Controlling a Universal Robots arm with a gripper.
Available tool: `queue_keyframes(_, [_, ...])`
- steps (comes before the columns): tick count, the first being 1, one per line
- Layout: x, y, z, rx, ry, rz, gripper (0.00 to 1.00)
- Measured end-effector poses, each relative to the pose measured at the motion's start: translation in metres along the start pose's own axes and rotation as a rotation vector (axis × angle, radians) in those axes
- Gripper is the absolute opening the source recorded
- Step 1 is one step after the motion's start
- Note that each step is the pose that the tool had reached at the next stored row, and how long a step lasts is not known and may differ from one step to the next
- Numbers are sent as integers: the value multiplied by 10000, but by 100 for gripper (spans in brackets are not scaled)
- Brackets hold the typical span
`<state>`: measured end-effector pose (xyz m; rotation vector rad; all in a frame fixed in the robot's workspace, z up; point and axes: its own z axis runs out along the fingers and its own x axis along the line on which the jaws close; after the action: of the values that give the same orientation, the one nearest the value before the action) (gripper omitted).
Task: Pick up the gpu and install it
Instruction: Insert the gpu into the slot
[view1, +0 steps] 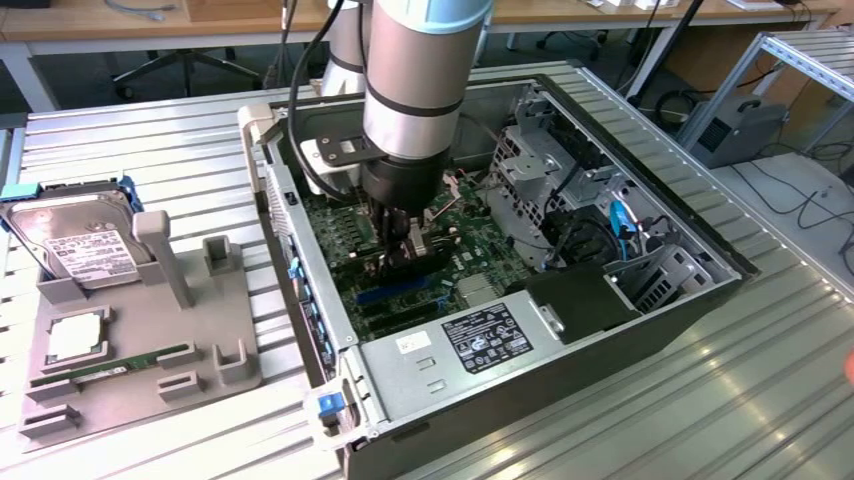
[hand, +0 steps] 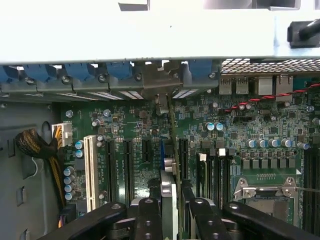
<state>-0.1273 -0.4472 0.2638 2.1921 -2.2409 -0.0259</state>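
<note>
Inside the open computer case (view1: 274, 190), my gripper (view1: 407, 262) hangs low over the green motherboard (view1: 461, 225). It is shut on the gpu (view1: 418, 240), a thin dark card held upright. In the wrist view the gpu (hand: 173, 145) appears edge-on between my black fingers (hand: 147, 215). It runs from my gripper (hand: 171, 202) toward the case's rear wall, and its silvery bracket end (hand: 161, 104) sits by the blue slot clips (hand: 120, 70). The card's lower edge lies along a black expansion slot (hand: 183, 157); whether it is seated I cannot tell.
A grey tray (view1: 220, 355) on the exterior view's left carries a hard drive (view1: 74, 245), a green RAM stick (view1: 114, 365) and a CPU (view1: 74, 340). The power supply (view1: 467, 345), drive cage (view1: 534, 170) and cables (view1: 621, 225) crowd the case. A white slot (hand: 90, 170) and the CPU socket (hand: 262, 192) flank the card.
</note>
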Motion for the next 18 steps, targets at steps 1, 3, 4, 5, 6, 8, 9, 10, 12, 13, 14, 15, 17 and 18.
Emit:
queue_keyframes(1, [0,0,0,0,0,0,27])
queue_keyframes(3, [1,0,2,-1,5,5,27])
queue_keyframes(4, [1,0,4,0,6,27,27])
queue_keyframes(5, [0,0,5,0,7,58,27])
queue_keyframes(6, [0,0,7,0,9,105,27])
queue_keyframes(8, [1,0,8,1,10,173,27])
queue_keyframes(9, [0,0,8,0,10,180,27])
queue_keyframes(10, [0,0,8,1,9,182,27])
queue_keyframes(12, [0,0,6,2,6,184,27])
queue_keyframes(13, [0,0,1,3,5,185,27])
queue_keyframes(14, [-1,0,-8,3,5,184,27])
queue_keyframes(15, [-2,0,-16,2,7,184,27])
queue_keyframes(17, [-7,0,-35,2,8,184,27])
queue_keyframes(18, [-10,1,-46,1,10,184,27])
